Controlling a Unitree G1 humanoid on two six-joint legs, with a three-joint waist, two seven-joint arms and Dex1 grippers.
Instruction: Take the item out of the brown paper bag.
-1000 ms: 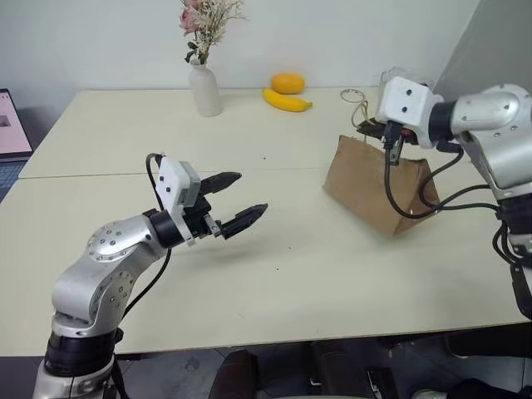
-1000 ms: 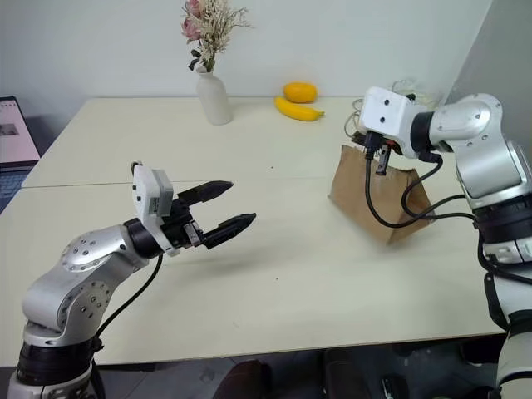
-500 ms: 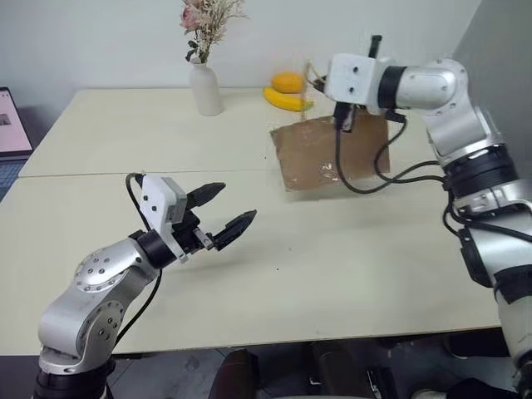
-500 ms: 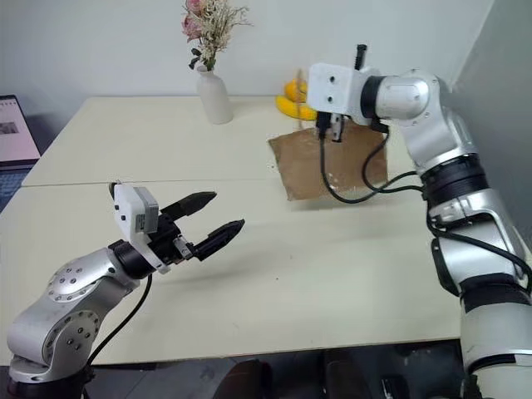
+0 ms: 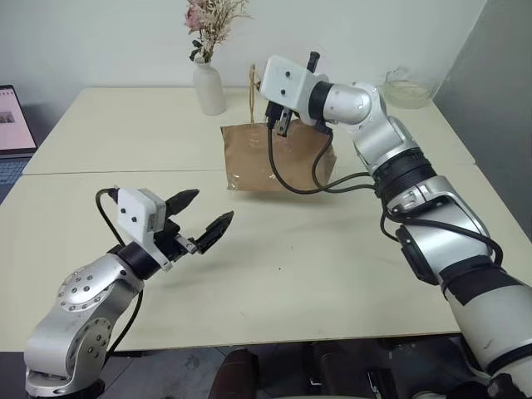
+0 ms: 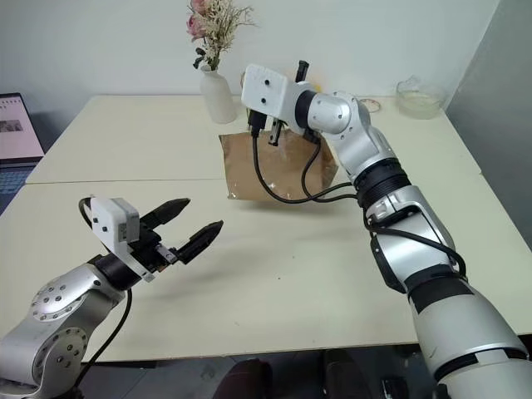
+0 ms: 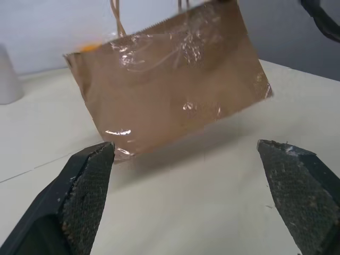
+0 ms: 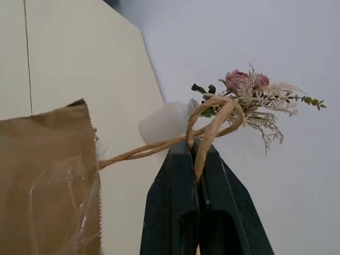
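The brown paper bag [image 5: 268,158] hangs tilted in the air over the middle of the far half of the table, with shiny clear tape on its side. My right gripper [image 8: 194,153] is shut on one of its twisted-paper handles [image 8: 212,121] and holds it from above. The bag's face [image 7: 170,85] also fills the space ahead of my left gripper. My left gripper [image 5: 212,207] floats open and level near the front left, pointing at the bag with a gap of table between them. The item is hidden.
A white vase of dried flowers [image 5: 207,88] stands at the back, just left of the bag. A glass bowl [image 5: 405,84] sits at the back right. A laptop [image 5: 12,120] is at the far left edge. The cream table [image 5: 332,274] spreads in front.
My right gripper has swung the bag up off the table and carried it left, from the right side to the middle. My left gripper has drawn back and left a little, still open.
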